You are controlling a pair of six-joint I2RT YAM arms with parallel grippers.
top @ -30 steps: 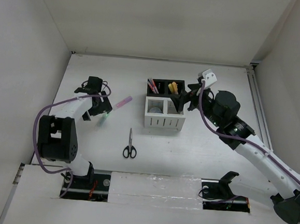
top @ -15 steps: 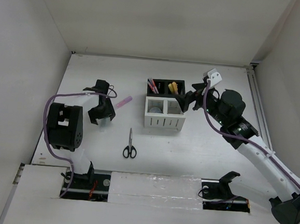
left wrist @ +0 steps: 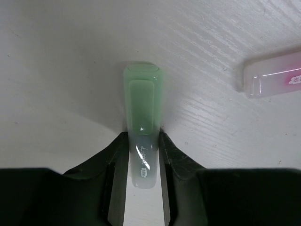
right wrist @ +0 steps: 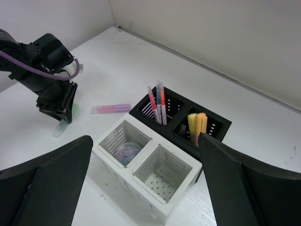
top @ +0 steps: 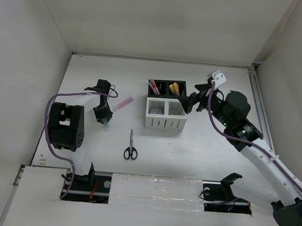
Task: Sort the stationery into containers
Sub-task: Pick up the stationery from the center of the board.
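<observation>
Overhead view of a white table. My left gripper (top: 103, 112) sits left of centre, low over the green highlighter (left wrist: 142, 103). In the left wrist view the highlighter lies flat on the table. Its long axis runs straight up the frame from between the fingers (left wrist: 117, 157). The green cap end points away from the wrist and the pale end is tucked between the jaws. Both fingers press against its sides, so I judge the jaws are closed on it, though it has not left the table.

The pink highlighter (right wrist: 111, 108) lies loose just up and right of that gripper, at a slant. The scissors (top: 130, 146) lie lower, near the centre, with their blades pointing up the frame. Both are nearer the left arm.

The containers stand right of centre, with the black pair (right wrist: 178, 114) behind and touching the white pair (top: 164, 123). In the right wrist view:
- The left black compartment holds thin pens (right wrist: 157, 103) standing upright.
- The right black compartment holds yellow and orange highlighters (right wrist: 197, 125).
- The left white compartment holds small coloured pieces (right wrist: 124, 153) that I cannot name.
- The right white compartment shows only its dotted floor.

My right gripper (top: 190, 102) hovers at the right side of the boxes, with its jaws spread wide and nothing in them.

The coming move looks like a lift, then a handover to the right gripper.
</observation>
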